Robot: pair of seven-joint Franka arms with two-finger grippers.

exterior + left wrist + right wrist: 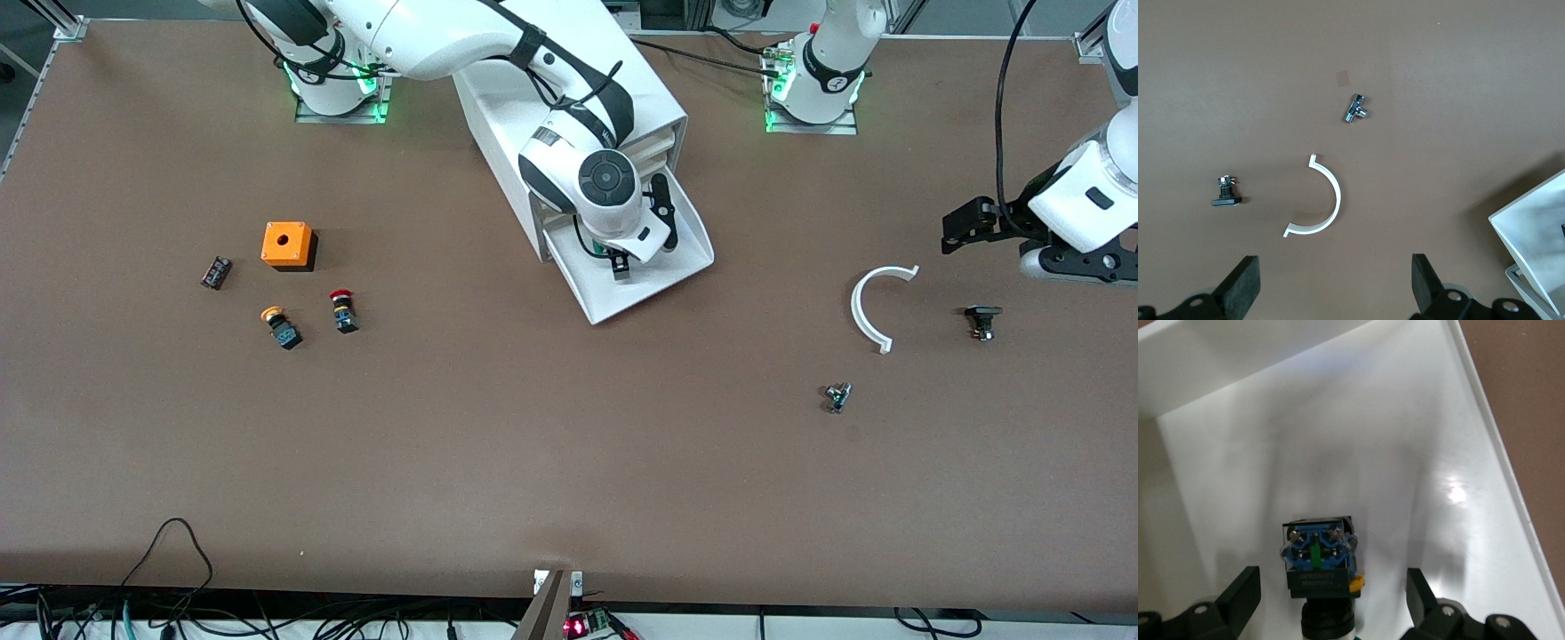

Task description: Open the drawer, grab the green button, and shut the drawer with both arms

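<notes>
The lowest drawer (692, 249) of the white cabinet (658, 98) stands pulled out, its sloped lip toward the front camera. The button (1319, 563) lies on the drawer floor (1405, 453), its black-and-blue body showing and a trace of green cap at the view's edge. My right gripper (1331, 600) is open and low in the drawer, one finger on each side of the button, not touching it. In the front view the right hand (622, 258) hides the button. My left gripper (956, 233) is open and empty over the table at the left arm's end, where that arm waits.
A white curved piece (876, 307), a small black part (982, 320) and a metal fitting (837, 396) lie near the left gripper. At the right arm's end lie an orange box (287, 244), a red-capped button (342, 311), an orange-capped button (282, 326) and a small black block (215, 272).
</notes>
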